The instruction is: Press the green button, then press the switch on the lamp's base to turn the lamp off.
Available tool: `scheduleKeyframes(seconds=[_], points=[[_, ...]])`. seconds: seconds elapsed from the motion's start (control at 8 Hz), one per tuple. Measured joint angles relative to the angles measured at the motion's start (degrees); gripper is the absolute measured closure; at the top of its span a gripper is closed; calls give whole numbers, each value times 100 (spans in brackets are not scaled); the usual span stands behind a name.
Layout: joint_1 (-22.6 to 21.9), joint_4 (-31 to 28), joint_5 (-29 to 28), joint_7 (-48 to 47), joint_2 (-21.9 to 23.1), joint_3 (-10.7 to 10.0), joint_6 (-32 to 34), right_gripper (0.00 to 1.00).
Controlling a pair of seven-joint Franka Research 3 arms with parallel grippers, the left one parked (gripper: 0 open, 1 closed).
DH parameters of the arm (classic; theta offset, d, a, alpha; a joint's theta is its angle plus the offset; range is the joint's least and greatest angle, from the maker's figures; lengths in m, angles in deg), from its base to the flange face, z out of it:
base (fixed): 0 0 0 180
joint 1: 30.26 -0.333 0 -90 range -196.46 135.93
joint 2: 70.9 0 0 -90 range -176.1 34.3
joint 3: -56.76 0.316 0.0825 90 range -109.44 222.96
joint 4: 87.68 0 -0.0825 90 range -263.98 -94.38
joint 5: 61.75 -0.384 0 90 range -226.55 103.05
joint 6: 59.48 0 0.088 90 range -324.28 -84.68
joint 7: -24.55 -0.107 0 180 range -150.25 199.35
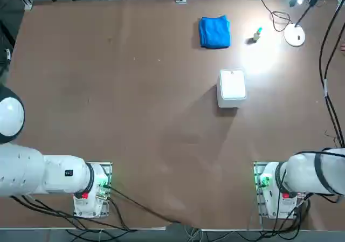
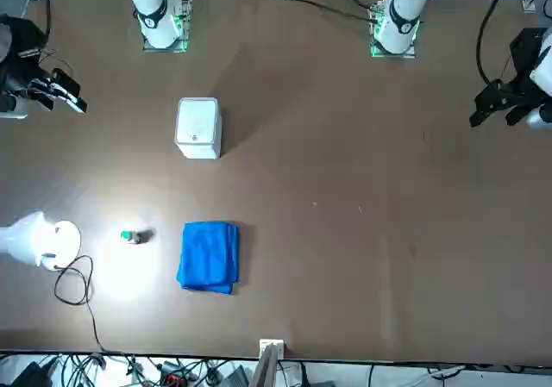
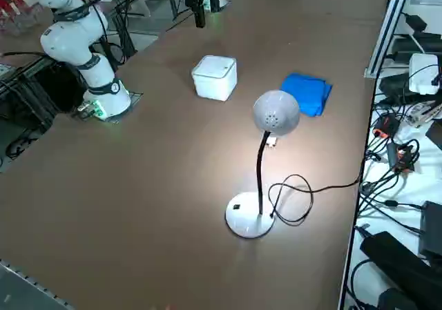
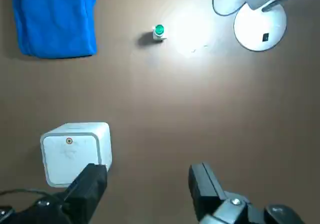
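In the right wrist view, the right gripper (image 4: 147, 168) is held open above the table (image 4: 150, 94), its fingers well apart with nothing gripped, probably so that the workspace can be surveyed before the first press. The green button (image 4: 159, 30) is seen standing upright on its stub near the lamp's base (image 4: 252, 29), where the dark switch (image 4: 265, 37) is left uncovered; both could be pressed from above. The white box (image 4: 72, 159) is partly covered by a finger. In the top view, the button is shown between the blue cloth (image 1: 214, 32) and the base, likely set apart to leave room for pressing, while the gripper is cut off. In the front view, the base is partly hidden by the lamp head (image 2: 33, 239). In the right side view, the button's green cap is hidden behind that head, only pale stub being visible, and the gripper is in view near the top.
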Motion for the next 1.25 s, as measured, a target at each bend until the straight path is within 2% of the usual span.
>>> scheduleKeyframes(seconds=[1.12, 1.25], points=[[52, 25, 6, -132, -159, -55, 210, 1], [52, 25, 7, -141, -245, -55, 210, 23]])
